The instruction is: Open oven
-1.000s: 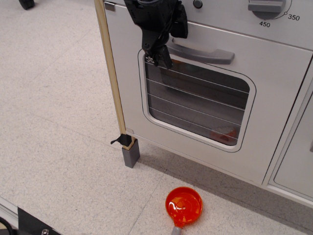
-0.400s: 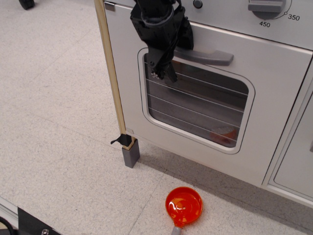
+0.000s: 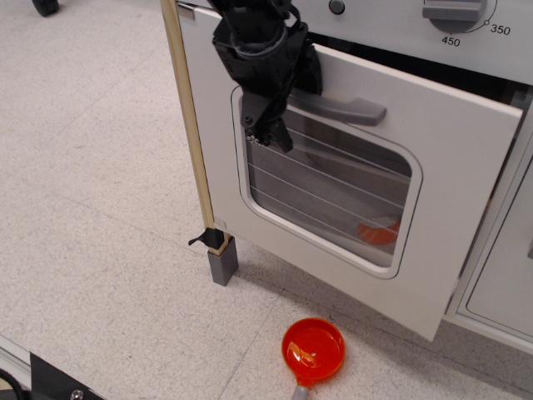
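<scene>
Since a second ago the oven (image 3: 350, 208) door has swung out at its right edge, and we see the gripper (image 3: 268, 125) at the bar handle's (image 3: 337, 108) left end, handle running toward three o'clock, though whether the jaws clamp it we cannot tell.

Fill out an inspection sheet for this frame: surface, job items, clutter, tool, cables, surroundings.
Surface: pale speckled floor, bare apart from the items below.
Job's things: oven door swung partly open from the right, dark gap under the dial panel; grey bar handle; an orange item shows through the window.
Clutter: orange ladle on the floor under the door's lower edge.
Tool: black tool at the handle's left end; whether it grips cannot be told.
Cables: a black one in the bottom-left corner.
Surroundings: wooden side strip, grey foot, panelled cabinet door at right.
</scene>
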Available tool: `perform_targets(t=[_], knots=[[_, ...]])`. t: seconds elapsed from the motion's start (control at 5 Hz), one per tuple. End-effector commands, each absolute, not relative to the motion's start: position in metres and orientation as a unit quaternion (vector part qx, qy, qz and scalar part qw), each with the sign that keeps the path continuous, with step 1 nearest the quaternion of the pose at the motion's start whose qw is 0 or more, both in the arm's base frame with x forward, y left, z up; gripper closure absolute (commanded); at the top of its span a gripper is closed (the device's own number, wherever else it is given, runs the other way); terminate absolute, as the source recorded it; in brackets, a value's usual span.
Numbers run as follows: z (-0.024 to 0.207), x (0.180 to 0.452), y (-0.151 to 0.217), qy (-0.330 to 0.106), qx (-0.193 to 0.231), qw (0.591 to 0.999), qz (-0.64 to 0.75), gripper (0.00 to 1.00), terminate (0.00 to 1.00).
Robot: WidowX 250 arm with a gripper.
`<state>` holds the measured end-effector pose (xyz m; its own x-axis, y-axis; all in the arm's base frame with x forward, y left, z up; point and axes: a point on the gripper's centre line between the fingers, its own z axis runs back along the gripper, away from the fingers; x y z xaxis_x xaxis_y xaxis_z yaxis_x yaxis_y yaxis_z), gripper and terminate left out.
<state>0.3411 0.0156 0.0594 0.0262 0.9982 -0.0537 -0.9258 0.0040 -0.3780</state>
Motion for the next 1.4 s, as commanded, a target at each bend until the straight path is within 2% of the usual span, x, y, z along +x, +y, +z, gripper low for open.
perform_targets(t=[0.0, 0.2, 0.4, 0.6, 0.8, 1.2], knots=[[0.078, 0.311, 0.047, -0.123, -0.155, 0.719, 0.667, 0.0, 0.0], [0.094, 0.307, 0.055, -0.138, -0.15, 0.756, 0.622, 0.0, 0.0], [0.13, 0.314, 0.049, -0.182, -0.175, 0.783, 0.569, 0.0, 0.0], [0.153, 0.322, 0.042, -0.195, -0.21, 0.794, 0.536, 0.0, 0.0], [0.164, 0.329, 0.031, -0.21, -0.234, 0.789, 0.529, 0.0, 0.0], [0.144, 0.355, 0.0, -0.153, -0.226, 0.769, 0.579, 0.0, 0.0]])
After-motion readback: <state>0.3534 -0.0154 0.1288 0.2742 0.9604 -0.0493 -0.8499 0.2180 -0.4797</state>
